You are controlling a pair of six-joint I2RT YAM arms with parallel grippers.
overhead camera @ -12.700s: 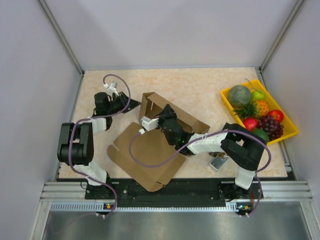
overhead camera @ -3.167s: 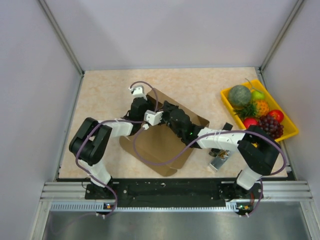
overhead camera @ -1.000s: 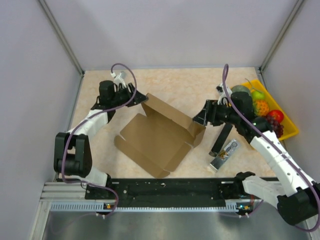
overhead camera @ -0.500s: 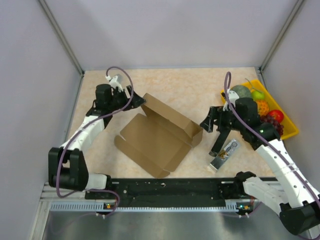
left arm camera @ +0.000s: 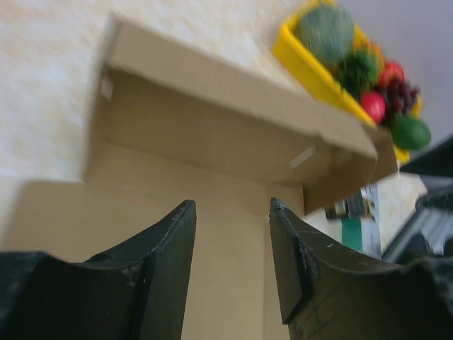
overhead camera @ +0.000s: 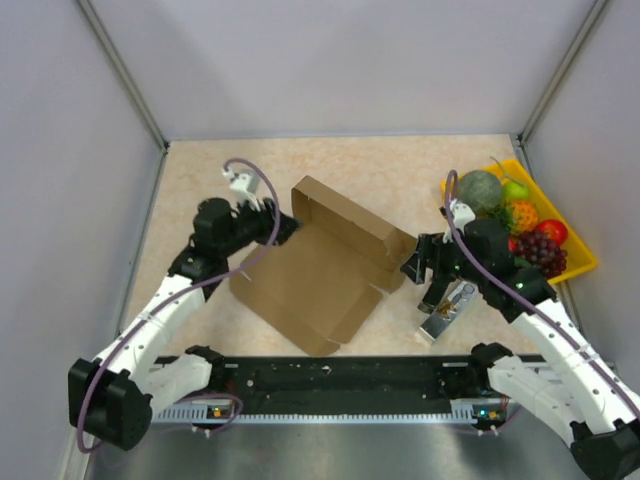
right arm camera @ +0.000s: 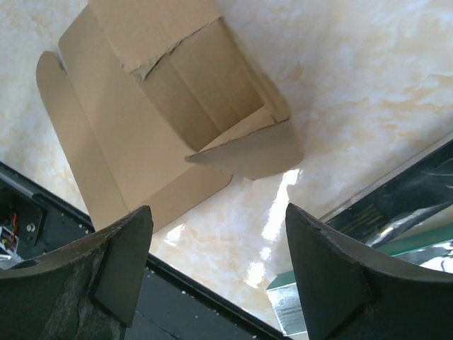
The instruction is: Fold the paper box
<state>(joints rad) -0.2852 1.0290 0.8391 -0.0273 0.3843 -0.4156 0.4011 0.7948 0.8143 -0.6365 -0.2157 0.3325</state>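
Box [overhead camera: 312, 280] lies in the middle of the table [overhead camera: 200, 180], half folded: its raised back wall runs far-left to near-right, and the flat panel spreads toward the near edge. Left gripper [overhead camera: 290, 223] reaches in high at the far-left corner of the box, fingers a little apart, nothing between them. Right gripper [overhead camera: 409, 267] hangs just beside the wall's near-right end, fingers wide, empty.

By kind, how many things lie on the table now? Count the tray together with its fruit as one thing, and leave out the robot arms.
paper box: 1
yellow fruit tray: 1
small silver and green object: 1
long black object: 1
Total: 4
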